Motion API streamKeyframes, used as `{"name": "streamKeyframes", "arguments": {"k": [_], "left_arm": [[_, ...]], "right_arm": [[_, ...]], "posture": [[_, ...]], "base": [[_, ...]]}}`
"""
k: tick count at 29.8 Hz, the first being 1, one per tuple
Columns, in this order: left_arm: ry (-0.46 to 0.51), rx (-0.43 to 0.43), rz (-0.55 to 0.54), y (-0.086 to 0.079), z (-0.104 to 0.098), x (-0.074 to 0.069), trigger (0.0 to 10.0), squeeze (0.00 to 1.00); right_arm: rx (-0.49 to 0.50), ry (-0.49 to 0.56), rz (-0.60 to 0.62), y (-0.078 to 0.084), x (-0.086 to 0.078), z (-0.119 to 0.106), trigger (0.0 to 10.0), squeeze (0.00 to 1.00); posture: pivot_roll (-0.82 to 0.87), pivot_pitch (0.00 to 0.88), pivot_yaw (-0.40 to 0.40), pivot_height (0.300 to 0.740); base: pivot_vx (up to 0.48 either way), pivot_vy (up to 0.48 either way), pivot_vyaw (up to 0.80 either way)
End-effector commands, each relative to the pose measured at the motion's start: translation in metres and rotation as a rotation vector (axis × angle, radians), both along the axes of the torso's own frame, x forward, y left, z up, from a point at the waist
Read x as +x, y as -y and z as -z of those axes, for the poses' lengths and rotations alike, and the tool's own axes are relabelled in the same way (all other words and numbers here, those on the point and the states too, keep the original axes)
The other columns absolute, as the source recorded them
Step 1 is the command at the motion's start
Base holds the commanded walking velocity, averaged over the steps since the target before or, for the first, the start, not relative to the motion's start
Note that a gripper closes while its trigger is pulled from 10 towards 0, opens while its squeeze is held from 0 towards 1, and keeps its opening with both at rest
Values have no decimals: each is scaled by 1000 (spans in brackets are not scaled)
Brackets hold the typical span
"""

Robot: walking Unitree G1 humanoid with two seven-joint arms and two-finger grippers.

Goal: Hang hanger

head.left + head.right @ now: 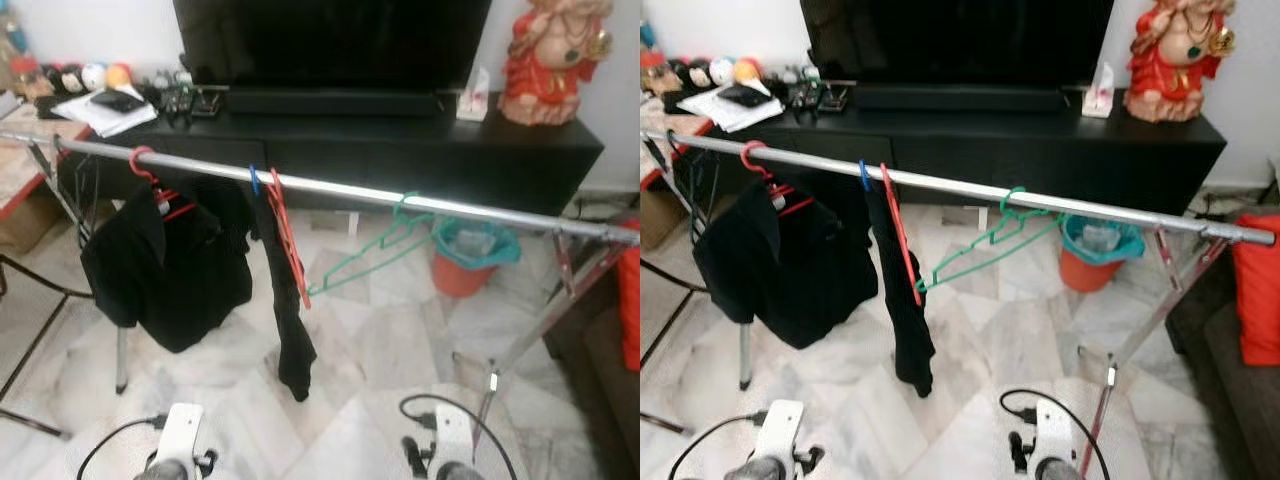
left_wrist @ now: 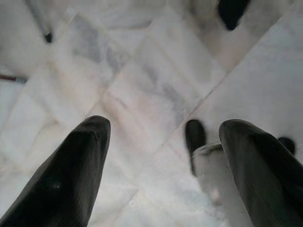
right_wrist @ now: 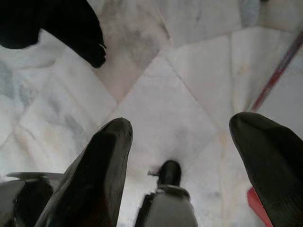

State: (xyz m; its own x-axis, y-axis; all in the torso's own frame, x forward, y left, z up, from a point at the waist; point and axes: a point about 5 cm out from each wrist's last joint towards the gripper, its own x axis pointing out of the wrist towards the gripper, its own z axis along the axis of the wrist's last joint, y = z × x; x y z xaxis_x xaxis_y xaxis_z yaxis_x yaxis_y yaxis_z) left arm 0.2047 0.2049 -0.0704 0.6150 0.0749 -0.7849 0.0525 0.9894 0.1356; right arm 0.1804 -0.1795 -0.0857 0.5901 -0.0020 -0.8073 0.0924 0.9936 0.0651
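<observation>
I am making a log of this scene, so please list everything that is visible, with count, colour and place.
Rail: one, silver, across the middle on folding legs.
Hangers: two red, one under the black shirt on the left, one beside the hanging black garment; one green hanger, bare, tilted, right of centre.
Another hanger: one, blue, on the rail.
TV: one, black, on the black cabinet.
Statue: one, red, cabinet right end.
Bucket: one, orange with teal liner, on the floor.
Floor: white marble.
Left gripper: low, over the floor, jaws open.
Right gripper: the same, jaws open.
</observation>
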Motion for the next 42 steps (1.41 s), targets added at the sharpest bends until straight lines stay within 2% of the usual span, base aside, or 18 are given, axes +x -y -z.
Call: {"name": "streamKeyframes", "arguments": {"k": [1, 26, 31, 36, 37, 39, 40, 41, 42], "left_arm": [[3, -9, 10, 2, 0, 1, 10000, 0], [-3, -9, 7, 4, 1, 0, 10000, 0], [-4, 21, 15, 2, 0, 1, 10000, 0], [70, 98, -6, -8, -10, 14, 10000, 0], [113, 120, -28, -13, -17, 22, 10000, 0], [143, 132, -43, -16, -22, 28, 10000, 0], [198, 154, -66, -21, -31, 39, 10000, 0], [198, 154, -66, -21, -31, 39, 10000, 0], [266, 165, -85, -24, -42, 51, 10000, 0]], "right_arm": [[-13, -13, 5, 5, -2, 1, 10000, 0], [-14, -20, 6, 5, -2, 1, 10000, 0], [-13, -21, 4, 5, -2, 1, 10000, 0], [-10, -21, 0, 5, -2, 1, 10000, 0], [-8, -21, -1, 5, -2, 1, 10000, 0], [-7, -21, -1, 5, -2, 1, 10000, 0], [-7, -21, -1, 5, -1, 0, 10000, 0], [-7, -21, -1, 5, -1, 0, 10000, 0], [-6, -21, 0, 5, -1, 0, 10000, 0]], "posture": [[11, 0, -17, 740], [15, 0, -23, 740], [18, 0, -27, 740], [19, 0, -29, 740], [19, 0, -29, 740], [19, 0, -29, 740], [19, 0, -30, 740], [19, 0, -30, 740], [24, 0, -35, 740]], "base": [[277, 0, 0], [343, 0, 0], [171, 0, 0], [0, 0, 0], [0, 0, 0], [0, 0, 0], [0, 0, 0], [0, 0, 0], [0, 0, 0]]}}
